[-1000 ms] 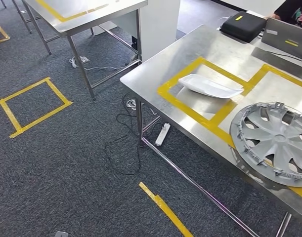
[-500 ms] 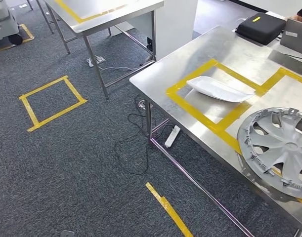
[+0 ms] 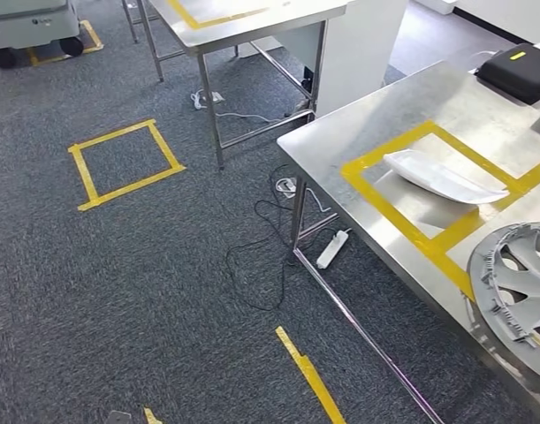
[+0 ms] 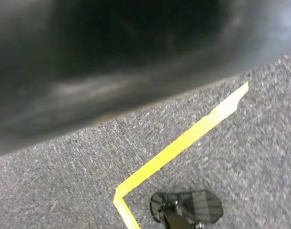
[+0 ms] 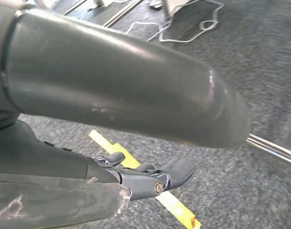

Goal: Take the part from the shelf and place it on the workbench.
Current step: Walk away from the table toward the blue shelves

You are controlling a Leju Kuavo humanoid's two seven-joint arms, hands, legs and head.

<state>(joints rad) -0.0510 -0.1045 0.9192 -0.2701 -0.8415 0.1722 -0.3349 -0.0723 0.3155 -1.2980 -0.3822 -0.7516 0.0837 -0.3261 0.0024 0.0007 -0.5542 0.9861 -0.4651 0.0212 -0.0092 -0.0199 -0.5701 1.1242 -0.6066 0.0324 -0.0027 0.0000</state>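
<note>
Robot between stations, hands empty, no shelf yet in sight

Grey carpet [image 3: 140,283] fills the head view; at three o'clock a steel workbench [image 3: 333,146] carries yellow-taped bays, a white moulded part [image 3: 444,177] lying in one and a silver wheel cover [image 3: 517,291] at four o'clock. A second steel table [image 3: 254,18] stands at twelve, a yellow floor square [image 3: 125,163] at ten. The right hand [image 5: 151,179] hangs unladen, fingers loosely extended over floor tape; the left hand is empty too. Judged step: travelling to fetch. Next calls for finding the shelf and facing it squarely.
</note>
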